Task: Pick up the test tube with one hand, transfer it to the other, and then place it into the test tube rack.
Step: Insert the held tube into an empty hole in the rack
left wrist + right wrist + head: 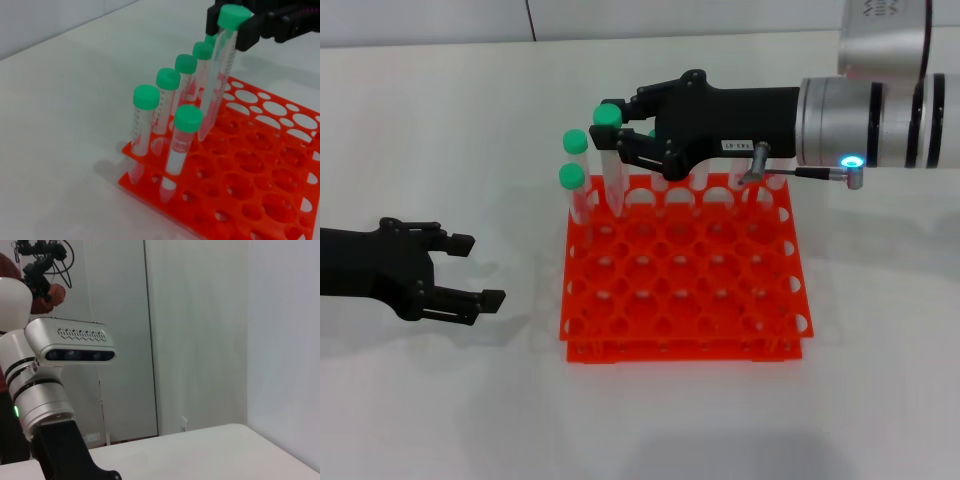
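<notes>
I have the right gripper clamped on the test tube just under its green cap, so the tube hangs straight below the fingers with its pointed tip down at the top tier of the test tube rack. From the left wrist view the tube leans slightly, cap tipped toward the gripper, tip at or just entering a hole in the second row from the edge nearest that camera; I judge it is not yet seated, since it stands taller than its neighbours. The move I have left is a plain descent along the tube's long axis, then release.

The rack already holds other capped tubes: a line of them along the rack's edge beside my held tube, and one more a row inward, nearer the left arm. The rest of the holes I can see are vacant.

My left gripper sits well off to the side of the rack, fingers apart, holding nothing
</notes>
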